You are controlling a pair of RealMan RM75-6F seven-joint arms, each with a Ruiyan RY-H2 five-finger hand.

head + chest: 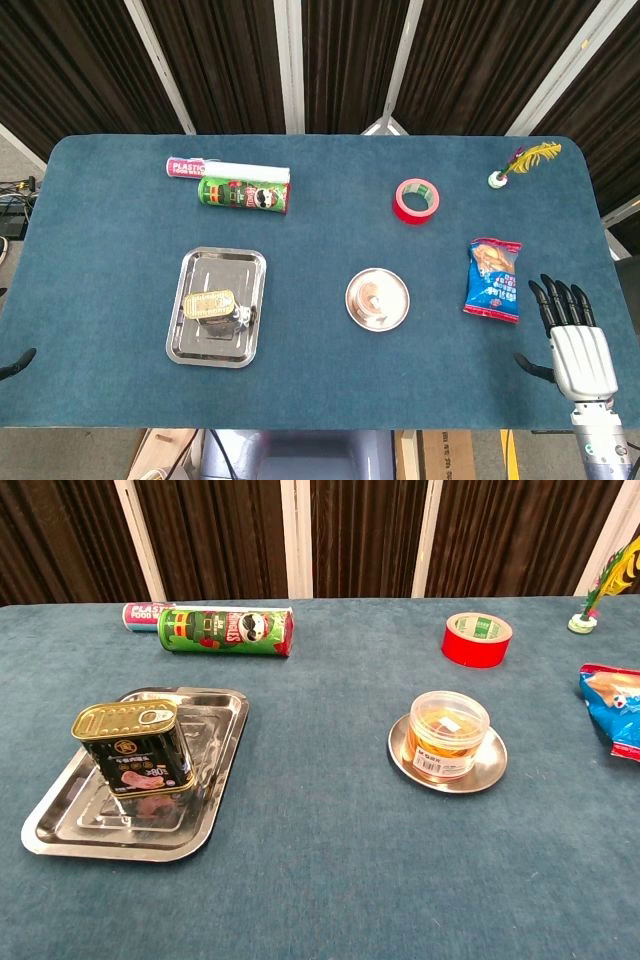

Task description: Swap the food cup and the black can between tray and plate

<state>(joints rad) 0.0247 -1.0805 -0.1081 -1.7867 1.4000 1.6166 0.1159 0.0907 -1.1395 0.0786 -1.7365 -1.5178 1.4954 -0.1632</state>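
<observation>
From the head view, only a dark tip of the left hand [17,362] pokes in at the table's [100,200] left edge, so its fingers cannot be judged. The right hand [572,338] hovers at the right edge, fingers straight and slightly apart, holding nothing. Dark curtains hang behind the blue cloth.

From the chest view, neither hand shows. The black can [133,748] stands upright in the tray [215,780]; the food cup [449,730] sits on the plate [492,767].

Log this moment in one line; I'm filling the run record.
stage: not begun | can: on tray | cup: on plate | right hand: open, empty, table edge | left hand: barely visible
</observation>
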